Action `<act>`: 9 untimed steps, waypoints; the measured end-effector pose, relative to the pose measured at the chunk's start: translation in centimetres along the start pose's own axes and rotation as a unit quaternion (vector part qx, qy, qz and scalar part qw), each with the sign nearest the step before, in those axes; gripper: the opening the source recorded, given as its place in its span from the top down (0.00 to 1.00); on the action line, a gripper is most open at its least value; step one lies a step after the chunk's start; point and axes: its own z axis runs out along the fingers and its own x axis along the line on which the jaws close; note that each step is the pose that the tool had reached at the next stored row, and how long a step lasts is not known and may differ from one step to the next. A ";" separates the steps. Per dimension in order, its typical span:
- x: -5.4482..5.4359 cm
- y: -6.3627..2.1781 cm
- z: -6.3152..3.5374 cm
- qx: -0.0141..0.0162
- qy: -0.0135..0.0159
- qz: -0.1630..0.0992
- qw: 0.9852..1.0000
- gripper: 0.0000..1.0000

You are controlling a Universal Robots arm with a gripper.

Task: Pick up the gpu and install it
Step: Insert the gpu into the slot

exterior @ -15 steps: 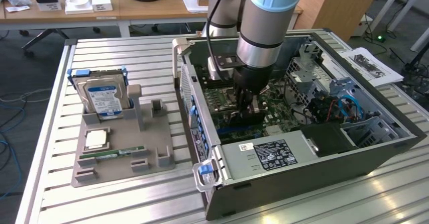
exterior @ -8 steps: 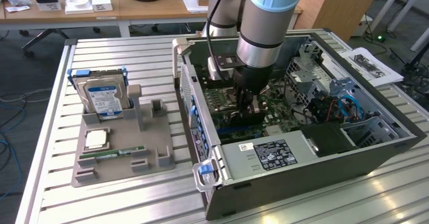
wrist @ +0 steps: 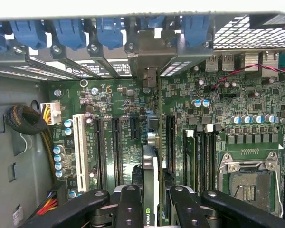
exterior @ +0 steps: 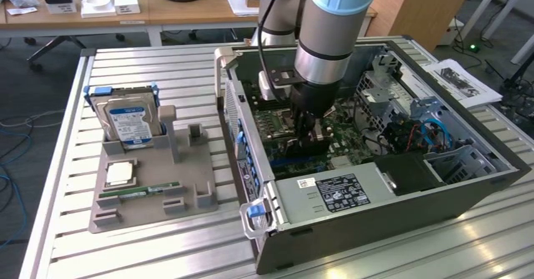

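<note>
Black-faced, brown-edged graphics card (wrist: 151, 175): thin, stiff, light, fragile. It stands edge-on over the motherboard (wrist: 133, 137) inside the open computer case (exterior: 467, 188), its metal end bracket (wrist: 149, 54) at the rear slot openings. The pincer (wrist: 151, 202) is clamped on its upper edge. Best hold: the bare long edge, clear of components and contacts.

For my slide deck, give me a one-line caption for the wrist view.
Claw holding the gpu edge-on above the motherboard slots inside the open case.
</note>
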 end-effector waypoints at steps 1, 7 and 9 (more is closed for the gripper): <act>0.0 0.00 0.00 0.000 0.000 0.000 1.000 0.73; 0.1 -0.01 0.01 0.000 0.001 -0.002 1.000 0.73; 0.1 0.00 0.00 0.000 0.001 -0.002 1.000 0.73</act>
